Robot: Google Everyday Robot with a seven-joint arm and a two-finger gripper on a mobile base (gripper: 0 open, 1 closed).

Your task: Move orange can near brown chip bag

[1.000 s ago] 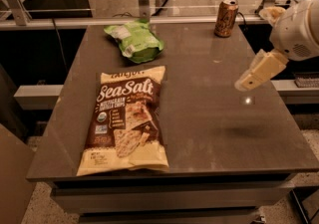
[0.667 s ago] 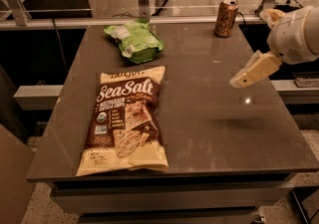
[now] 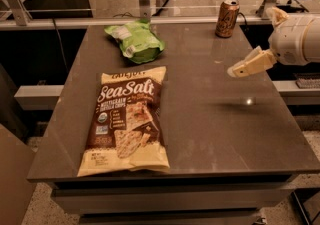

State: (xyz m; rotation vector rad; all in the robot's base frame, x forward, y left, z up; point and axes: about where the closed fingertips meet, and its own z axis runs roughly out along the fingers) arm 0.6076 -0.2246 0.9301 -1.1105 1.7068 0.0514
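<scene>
The orange can (image 3: 227,17) stands upright at the table's far right corner. The brown chip bag (image 3: 126,120) with "Sea Salt" lettering lies flat at the front left of the table. My gripper (image 3: 240,69) hangs over the right side of the table, in front of and a little to the right of the can, well apart from it. It holds nothing. Its cream fingers (image 3: 248,65) point left toward the table's middle.
A smaller green bag (image 3: 135,42) lies at the far left of the dark table (image 3: 210,119). A metal rail (image 3: 75,21) and posts run behind the far edge. The table's right edge lies under my arm.
My gripper has moved a little left and up toward the far side of the table. The can and both bags have not moved.
</scene>
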